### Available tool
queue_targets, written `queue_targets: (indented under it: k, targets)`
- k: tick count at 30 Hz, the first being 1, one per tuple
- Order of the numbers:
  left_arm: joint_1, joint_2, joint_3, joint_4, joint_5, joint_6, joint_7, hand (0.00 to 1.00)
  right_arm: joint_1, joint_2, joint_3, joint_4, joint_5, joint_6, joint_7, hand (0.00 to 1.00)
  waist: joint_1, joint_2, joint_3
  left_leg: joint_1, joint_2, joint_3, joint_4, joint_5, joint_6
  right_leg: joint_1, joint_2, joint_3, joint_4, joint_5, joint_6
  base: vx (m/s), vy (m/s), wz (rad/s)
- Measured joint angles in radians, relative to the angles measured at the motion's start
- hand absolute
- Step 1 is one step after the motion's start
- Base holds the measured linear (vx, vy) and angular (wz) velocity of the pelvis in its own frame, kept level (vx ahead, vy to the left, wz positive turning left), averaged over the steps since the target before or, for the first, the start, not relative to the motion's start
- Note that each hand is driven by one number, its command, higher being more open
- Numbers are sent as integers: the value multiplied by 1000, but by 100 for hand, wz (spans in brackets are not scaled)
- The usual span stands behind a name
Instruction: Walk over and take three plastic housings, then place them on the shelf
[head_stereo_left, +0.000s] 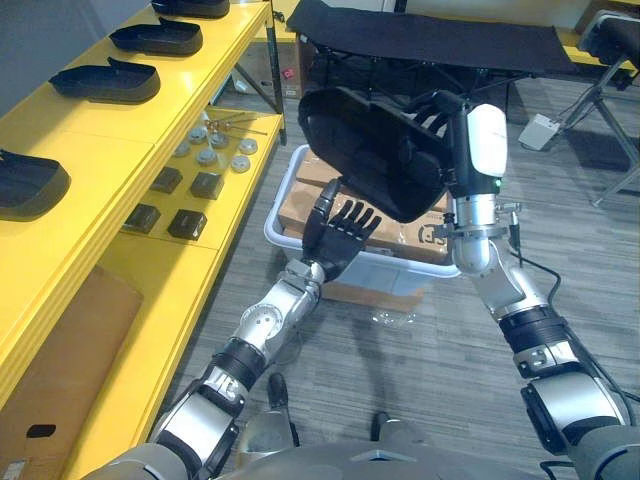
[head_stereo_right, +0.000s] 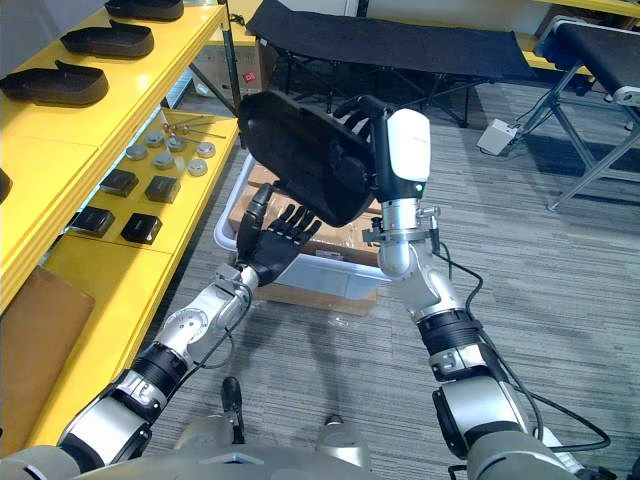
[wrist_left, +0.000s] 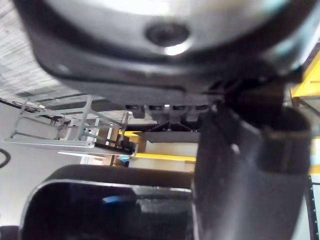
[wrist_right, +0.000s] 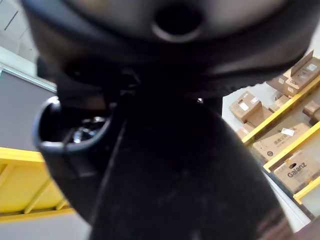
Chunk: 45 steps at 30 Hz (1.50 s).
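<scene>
A large black plastic housing (head_stereo_left: 370, 150) hangs tilted in mid-air over the floor, with my right hand (head_stereo_left: 440, 112) shut on its right end, fingers curled over the rim. My left hand (head_stereo_left: 340, 238) is open just below the housing's lower edge, palm up and fingers straight; I cannot tell whether it touches. Up close in the right wrist view, the housing (wrist_right: 175, 170) is a dark mass. Four more black housings (head_stereo_left: 108, 80) (head_stereo_left: 158, 38) (head_stereo_left: 25, 185) lie in a row on the top board of the yellow shelf (head_stereo_left: 100, 135) at the left.
A white bin (head_stereo_left: 283, 205) with a cardboard box (head_stereo_left: 312, 205) stands on the floor under the hands. The lower shelf board carries round metal parts (head_stereo_left: 215, 150), small black blocks (head_stereo_left: 190, 185) and a cardboard sheet (head_stereo_left: 60, 370). A black cot (head_stereo_left: 430, 40) stands behind.
</scene>
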Motion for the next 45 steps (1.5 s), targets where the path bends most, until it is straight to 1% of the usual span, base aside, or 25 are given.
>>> queue_targets:
  k: [4,5,9,10,11,14,17,20,22,25,27,28,30,32,34,37,39,41,42,44,45]
  targets:
    - [0,-14,-1,0,-20,-30,-1,100,28,11,34,-12,3,-22,18,0,1,1,-1,-1,-4,-3,0,0,0,0,-1,-3,0,0,1,0,0,0]
    - [-1,-21,-1,0,-43,-44,-2,100,39,21,48,-12,4,-31,25,0,1,2,-1,-1,-5,-3,0,0,0,0,-2,-3,0,0,1,-2,-11,3]
    - [-1,-28,-6,4,-43,-92,-14,100,83,53,76,-13,21,-60,43,0,1,2,-2,-2,-10,-6,0,-1,2,1,-5,-9,-7,1,2,0,-7,3]
    - [-1,-28,-6,5,-43,-108,-14,0,89,59,77,-13,23,-70,43,0,1,3,-2,-3,-10,-6,0,-1,2,3,-5,-9,-13,3,4,0,0,0]
    - [-1,-29,-6,5,-43,-122,-15,0,93,69,78,-14,42,-80,42,0,2,3,-3,-3,-11,-6,0,-1,2,4,-5,-10,-13,3,4,0,0,0]
    - [-1,-29,-5,5,-43,-146,-18,0,109,82,88,-40,60,-85,42,0,2,3,-4,-2,-12,-6,0,-1,3,5,-6,-10,-15,3,4,0,0,0]
    - [-1,-30,-8,5,-27,-156,-23,0,140,97,91,-76,61,-100,40,0,2,3,-6,-2,-12,-6,0,-1,2,10,-6,-9,-15,3,4,0,0,0]
    - [-1,-36,-15,5,84,-190,-38,0,160,115,100,-89,69,-104,30,0,0,4,-7,1,-12,-6,0,-1,2,13,-6,-9,-16,3,4,0,0,0]
    - [-1,-40,-23,4,151,-213,-46,0,180,117,104,-92,101,-104,12,0,2,3,-12,2,-12,-6,0,-1,2,14,-6,-10,-17,3,4,0,0,0]
    - [-1,-40,-36,-2,206,-253,-49,0,194,123,106,-91,120,-105,-7,0,0,2,-18,5,-11,-6,0,-5,2,12,-6,-9,-19,2,4,0,0,-1]
    - [0,-40,-41,-3,243,-274,-49,0,212,135,103,-91,125,-104,-28,0,0,0,-28,5,-11,-5,0,-10,-4,14,-6,-9,-26,3,4,0,0,0]
    - [1,-40,-43,-3,251,-280,-48,0,217,139,102,-91,125,-104,-31,100,0,0,-32,5,-11,-4,0,-11,-4,14,-6,-9,-27,3,4,0,0,0]
    - [1,-40,-42,-8,292,-307,-46,0,220,157,104,-98,125,-104,-38,100,-1,-4,-37,5,-11,-3,0,-11,-5,15,-5,-7,-30,3,4,0,0,0]
    - [2,-39,-34,-21,322,-323,-45,0,221,154,107,-99,120,-109,-45,100,2,-8,-39,5,-11,-3,0,-9,-1,15,-6,-8,-30,3,4,0,0,0]
    - [5,-37,-23,-47,354,-342,-34,0,228,152,116,-101,76,-127,-78,100,4,-13,-42,5,-12,-2,0,-8,0,15,-6,-8,-31,3,4,0,0,0]
    - [26,-36,20,-139,434,-357,5,0,249,149,123,-173,38,-127,-100,100,5,-20,-46,5,-12,-3,0,-8,0,16,-6,-7,-33,3,4,0,0,0]
    - [47,-39,64,-218,517,-368,37,0,259,151,124,-230,37,-127,-100,100,2,-20,-46,6,-19,-3,2,-7,-1,16,-5,-8,-31,3,4,0,0,0]
    - [74,-39,122,-314,669,-388,96,0,280,151,87,-324,42,-126,-100,100,2,-19,-48,7,-19,-5,1,-7,-1,16,-5,-9,-30,2,3,0,0,0]
    - [83,-39,141,-336,711,-392,117,0,287,153,70,-350,44,-126,-99,100,1,-18,-48,7,-19,-5,1,-7,-1,16,-5,-9,-30,2,3,0,0,0]
    - [128,-39,234,-417,877,-408,195,0,325,156,-14,-458,117,-129,-79,100,-2,-13,-53,8,-20,-7,0,-8,-2,16,-6,-9,-27,0,1,0,0,0]
    - [139,-39,261,-431,922,-412,218,0,339,157,-39,-484,149,-130,-66,100,-3,-11,-55,8,-20,-7,0,-9,-3,16,-6,-9,-26,0,0,0,0,0]
